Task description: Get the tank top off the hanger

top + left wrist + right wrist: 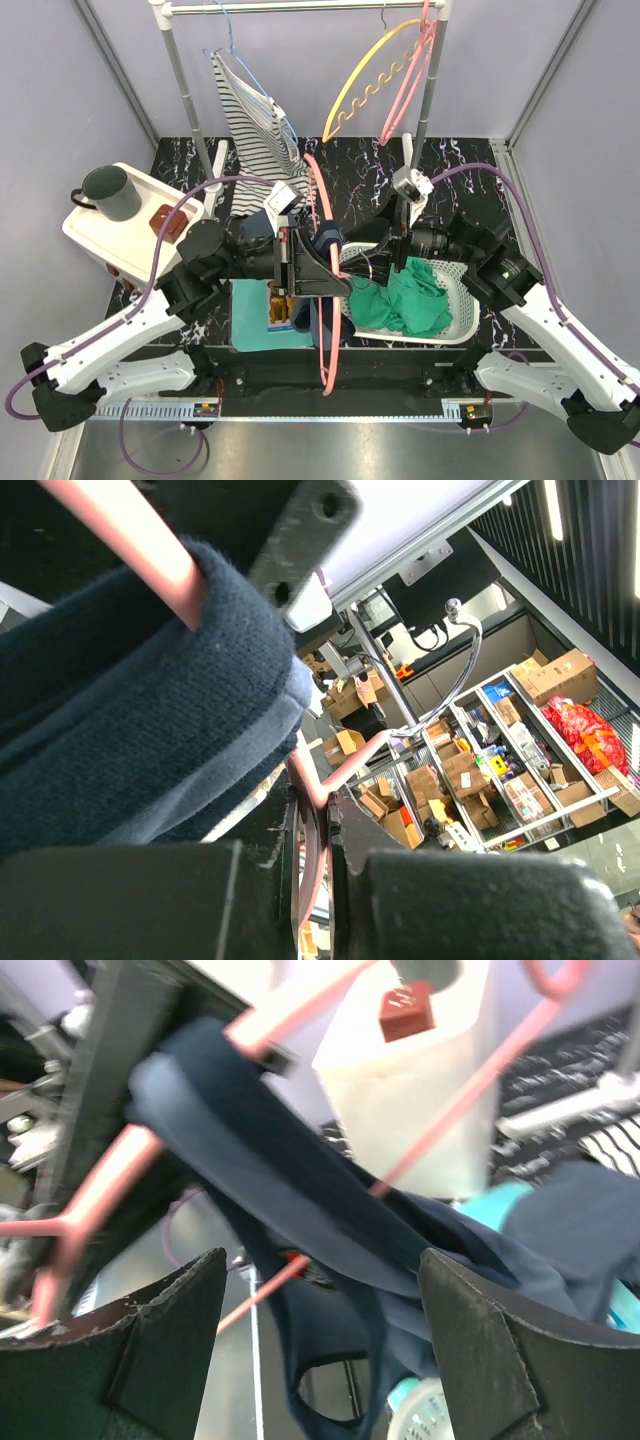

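While left gripper (pixel 318 262), clamped on hanger (pixel 324 350) just left of basket (pixel 455 325), holds it steady, tank top (pixel 300 1190) hangs draped on it; right gripper (pixel 320 1260), fingers apart before the cloth, should pinch fabric only, then draw it off sideways.

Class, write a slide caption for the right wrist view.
Open right gripper faces navy tank top draped on pink hanger.

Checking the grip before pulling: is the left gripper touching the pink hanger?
Touching. The left wrist view shows the left gripper clamped on the pink hanger over the navy tank top.
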You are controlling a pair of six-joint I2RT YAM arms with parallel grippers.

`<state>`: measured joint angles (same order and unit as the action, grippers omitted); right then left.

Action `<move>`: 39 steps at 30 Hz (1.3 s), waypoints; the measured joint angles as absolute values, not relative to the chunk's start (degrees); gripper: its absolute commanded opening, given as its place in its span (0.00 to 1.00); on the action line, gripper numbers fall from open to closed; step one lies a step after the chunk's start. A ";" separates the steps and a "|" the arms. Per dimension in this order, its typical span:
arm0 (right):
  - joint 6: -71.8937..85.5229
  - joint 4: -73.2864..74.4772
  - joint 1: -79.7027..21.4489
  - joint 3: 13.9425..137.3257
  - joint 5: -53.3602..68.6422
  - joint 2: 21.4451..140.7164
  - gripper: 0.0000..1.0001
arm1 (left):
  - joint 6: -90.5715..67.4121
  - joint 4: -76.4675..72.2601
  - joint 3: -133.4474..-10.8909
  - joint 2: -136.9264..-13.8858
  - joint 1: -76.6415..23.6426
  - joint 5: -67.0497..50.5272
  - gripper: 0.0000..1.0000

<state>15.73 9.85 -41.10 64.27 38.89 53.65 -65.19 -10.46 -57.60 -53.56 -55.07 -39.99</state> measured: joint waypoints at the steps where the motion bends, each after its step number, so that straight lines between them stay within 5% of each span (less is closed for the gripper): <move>1: 15.99 8.69 -41.10 64.01 40.23 53.63 0.84 | -65.19 -10.46 -57.56 -53.65 -55.07 -40.10 0.00; 6: 17.41 3.60 -41.12 61.78 45.30 53.52 0.85 | -65.17 -10.76 -57.49 -54.61 -55.07 -40.47 0.00; 9: 18.06 2.00 -41.12 61.06 46.13 53.52 0.69 | -65.14 -10.81 -57.49 -55.24 -55.07 -40.62 0.00; 14: 19.49 -0.60 -41.15 61.06 40.77 53.65 0.17 | -64.53 -10.81 -57.49 -56.03 -55.07 -40.66 0.00; 17: 20.01 -1.72 -41.15 61.28 35.73 54.37 0.00 | -63.07 -10.04 -57.49 -56.53 -55.05 -40.64 0.00; 39: 17.56 10.31 -40.75 90.80 9.98 78.39 0.00 | -42.65 4.45 -55.86 -55.70 -54.13 -46.15 0.00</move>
<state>17.56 10.31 -40.75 90.80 9.98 78.39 -42.65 4.45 -55.86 -55.70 -54.13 -46.15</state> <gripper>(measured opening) 0.010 0.101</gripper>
